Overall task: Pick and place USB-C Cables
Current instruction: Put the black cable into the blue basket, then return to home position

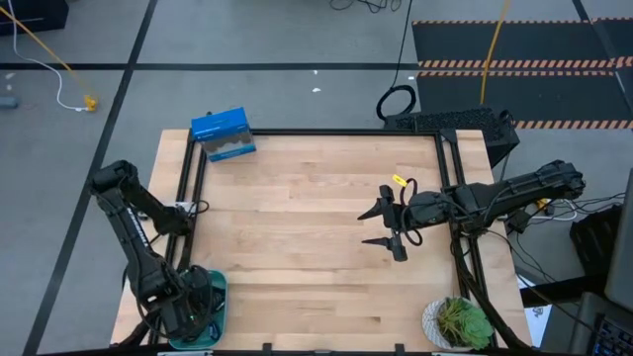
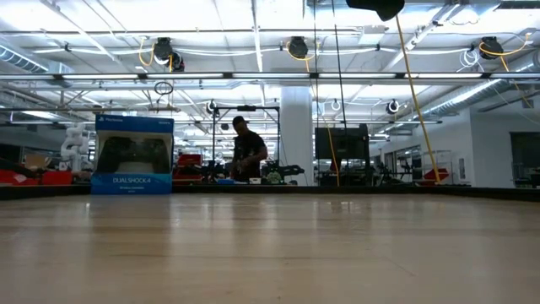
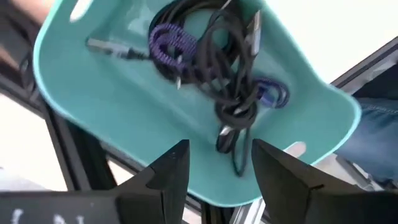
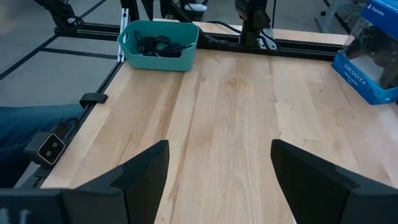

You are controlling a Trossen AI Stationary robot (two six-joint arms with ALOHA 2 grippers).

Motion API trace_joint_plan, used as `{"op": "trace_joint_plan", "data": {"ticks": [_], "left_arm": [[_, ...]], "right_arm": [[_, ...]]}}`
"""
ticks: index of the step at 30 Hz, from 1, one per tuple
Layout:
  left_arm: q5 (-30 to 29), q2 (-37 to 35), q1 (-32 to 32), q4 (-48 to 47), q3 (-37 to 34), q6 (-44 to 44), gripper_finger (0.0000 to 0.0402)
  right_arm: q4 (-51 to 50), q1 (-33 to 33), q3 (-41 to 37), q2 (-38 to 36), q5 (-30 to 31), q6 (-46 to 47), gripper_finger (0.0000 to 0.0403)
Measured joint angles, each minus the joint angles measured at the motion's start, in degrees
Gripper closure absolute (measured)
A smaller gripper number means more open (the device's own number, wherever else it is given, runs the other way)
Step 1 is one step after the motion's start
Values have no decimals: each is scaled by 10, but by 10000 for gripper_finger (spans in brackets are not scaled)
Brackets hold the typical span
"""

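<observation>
The cables (image 3: 224, 74) lie tangled in the teal bin (image 3: 112, 106) at the table's (image 1: 316, 257) near left corner: thin black cord looped and knotted, with a blue-purple braided one showing as a coil and a loop either side. How many black ones there are cannot be told from the knot. The left gripper (image 3: 214, 163) hangs just above the bin, fingers moderately apart, holding nothing. The right gripper (image 1: 388, 227) hovers over the table's right half, spread wide and empty. From above, the left arm hides most of the bin
</observation>
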Motion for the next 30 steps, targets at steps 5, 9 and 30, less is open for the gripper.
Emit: {"op": "trace_joint_plan", "data": {"ticks": [5, 9, 30], "left_arm": [[-35, -2, 32, 4, 0, 89, 247], [-77, -16, 69, 5, 0, 171, 272], [-485, -157, 325, 117, 1, 898, 309]], "right_arm": [[15, 0, 0, 0, 14, -27, 130], [31, 0, 0, -2, 33, -44, 150], [37, -1, 0, -47, 45, -170, 394]]}}
